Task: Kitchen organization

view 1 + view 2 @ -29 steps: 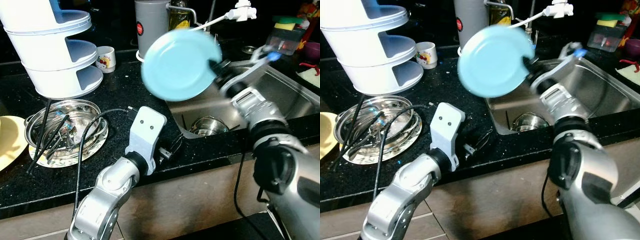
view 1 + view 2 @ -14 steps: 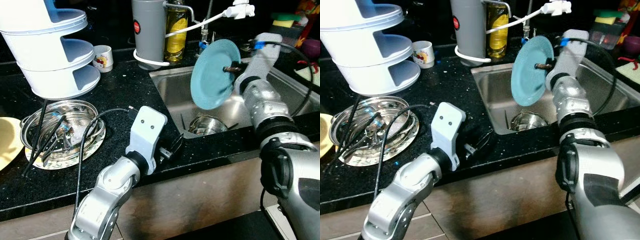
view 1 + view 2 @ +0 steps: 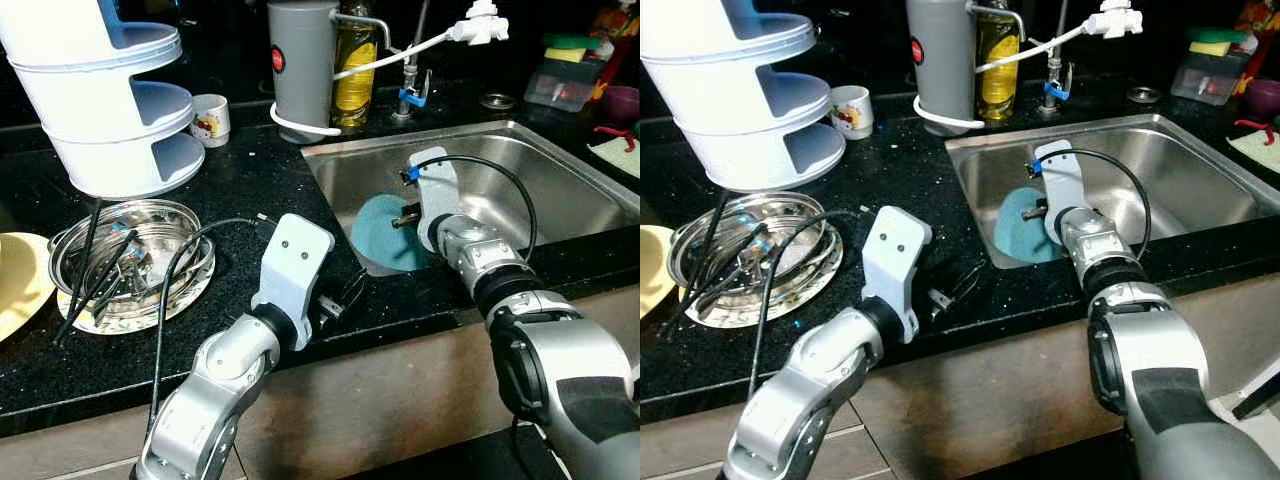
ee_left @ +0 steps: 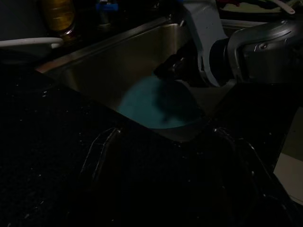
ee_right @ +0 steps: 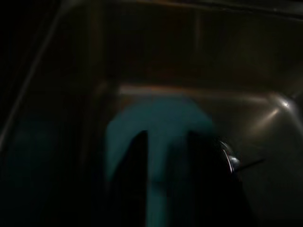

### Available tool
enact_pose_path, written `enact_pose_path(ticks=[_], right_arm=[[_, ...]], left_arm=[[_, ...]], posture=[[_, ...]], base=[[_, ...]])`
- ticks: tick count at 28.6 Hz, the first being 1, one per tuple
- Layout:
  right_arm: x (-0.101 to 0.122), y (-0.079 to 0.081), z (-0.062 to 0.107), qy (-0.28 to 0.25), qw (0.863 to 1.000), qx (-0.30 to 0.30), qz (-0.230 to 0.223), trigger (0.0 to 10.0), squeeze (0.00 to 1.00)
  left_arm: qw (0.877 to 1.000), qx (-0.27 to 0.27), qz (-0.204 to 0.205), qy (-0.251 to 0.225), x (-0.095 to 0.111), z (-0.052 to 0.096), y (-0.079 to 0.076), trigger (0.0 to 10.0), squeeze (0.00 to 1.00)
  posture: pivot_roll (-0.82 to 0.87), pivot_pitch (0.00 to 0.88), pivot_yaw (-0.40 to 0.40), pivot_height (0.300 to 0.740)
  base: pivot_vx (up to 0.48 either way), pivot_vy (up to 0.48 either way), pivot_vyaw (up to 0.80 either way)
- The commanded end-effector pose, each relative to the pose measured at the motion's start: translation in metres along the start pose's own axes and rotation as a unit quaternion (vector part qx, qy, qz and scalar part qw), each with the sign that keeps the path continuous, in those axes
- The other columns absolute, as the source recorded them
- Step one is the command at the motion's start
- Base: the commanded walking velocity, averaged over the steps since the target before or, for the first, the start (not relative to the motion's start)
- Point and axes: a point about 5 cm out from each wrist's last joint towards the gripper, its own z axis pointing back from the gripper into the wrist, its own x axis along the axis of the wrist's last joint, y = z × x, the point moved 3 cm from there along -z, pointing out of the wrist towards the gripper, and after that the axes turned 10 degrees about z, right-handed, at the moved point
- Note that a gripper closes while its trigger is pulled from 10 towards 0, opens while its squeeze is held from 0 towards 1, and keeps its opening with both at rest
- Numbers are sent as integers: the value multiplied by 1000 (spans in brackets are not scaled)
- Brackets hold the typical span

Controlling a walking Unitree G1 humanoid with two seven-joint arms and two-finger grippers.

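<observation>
A teal plate (image 3: pixel 380 238) lies tilted low in the steel sink (image 3: pixel 560 190), at its front left corner. My right gripper (image 3: pixel 405 215) reaches down into the sink and its tips are at the plate's upper face. In the right wrist view its two black fingers (image 5: pixel 137 179) stand apart, with the plate (image 5: pixel 163 118) showing between and beyond them. My left gripper (image 3: pixel 340 295) rests idle on the black counter's front edge beside the sink, open and holding nothing. The dim left wrist view looks across at the plate (image 4: pixel 151 104).
A white tiered rack (image 3: pixel 110 100) stands at the back left, with a steel bowl of utensils (image 3: pixel 130 260) before it and a yellow plate (image 3: pixel 15 280) at the left edge. A mug (image 3: pixel 210 118), grey canister (image 3: pixel 303 60), oil bottle (image 3: pixel 352 60) and tap (image 3: pixel 410 85) line the back.
My right arm swung the teal plate from above the counter over to the sink and lowered it to the bottom. The left arm has stayed put.
</observation>
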Motion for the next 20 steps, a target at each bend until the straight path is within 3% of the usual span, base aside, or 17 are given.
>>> enact_pose_path(ticks=[1, 2, 3, 4, 5, 7, 8, 9, 10, 11, 12, 14, 16, 18, 19, 20], right_arm=[[5, -5, 1, -22, 999, -10, -31, 10000, 1000], [9, -8, 2, -37, 997, -15, -61, 10000, 1000], [12, -13, 3, -52, 994, -20, -89, 10000, 933], [17, -17, 4, -77, 990, -20, -116, 10000, 671], [21, -20, 6, -100, 985, -20, -141, 10000, 188], [24, -23, 7, -115, 981, -20, -156, 10000, 188], [31, -27, 10, -153, 967, -10, -201, 10000, 0], [36, -32, 14, -189, 952, 4, -239, 10000, 0], [36, -32, 14, -189, 952, 4, -239, 10000, 0], [43, -39, 21, -241, 927, 26, -285, 10000, 0], [45, -41, 24, -261, 917, 41, -299, 10000, 0], [48, -44, 30, -292, 897, 70, -323, 10000, 0], [50, -44, 32, -300, 892, 78, -329, 10000, 0], [58, -39, 42, -342, 860, 137, -354, 10000, 0], [58, -39, 42, -342, 860, 137, -354, 10000, 0], [61, -37, 46, -357, 845, 161, -364, 10000, 0]], left_arm=[[1000, 4, -2, 9, -6, 0, 2, 10000, 0], [1000, 5, -4, 10, -7, 0, 2, 10000, 0], [1000, 7, -7, 12, -8, 1, 3, 10000, 0], [1000, 10, -8, 12, -9, 1, 4, 10000, 0], [1000, 13, -11, 13, -10, 1, 6, 10000, 0], [1000, 15, -12, 13, -11, 2, 7, 10000, 0], [1000, 17, -16, 11, -11, 2, 8, 10000, 0], [1000, 23, -19, 9, -11, 2, 11, 10000, 0], [1000, 23, -19, 9, -11, 2, 11, 10000, 0], [999, 35, -25, 5, -9, 2, 17, 10000, 0], [999, 42, -24, 0, -7, 3, 20, 10000, 0], [998, 58, -26, -4, -5, 3, 26, 10000, 0], [998, 63, -27, -5, -4, 3, 28, 10000, 0], [996, 81, -32, 2, -6, 2, 34, 10000, 0], [996, 81, -32, 2, -6, 2, 34, 10000, 0], [996, 85, -33, 4, -7, 1, 35, 10000, 0]], posture=[[44, 0, 11, 740], [41, 0, 12, 740], [40, 0, 12, 740], [36, 0, 15, 740], [36, 0, 15, 740], [36, 0, 15, 740], [35, 0, 14, 740], [35, 0, 14, 740], [35, 0, 14, 740], [33, 0, 18, 740], [30, 0, 18, 740], [27, 0, 21, 740], [27, 0, 21, 740], [21, 0, 25, 740], [21, 0, 25, 740], [20, 0, 24, 740]], base=[[0, 0, 0], [0, 0, 0], [0, 0, 0], [0, 0, 0], [0, 0, 0], [0, 0, 0], [0, 0, 0], [0, 0, 0], [0, 0, 0], [0, 0, 0], [0, 0, 0], [0, 0, 0], [0, 0, 0], [0, 0, 0], [0, 0, 0], [0, 0, 0]])
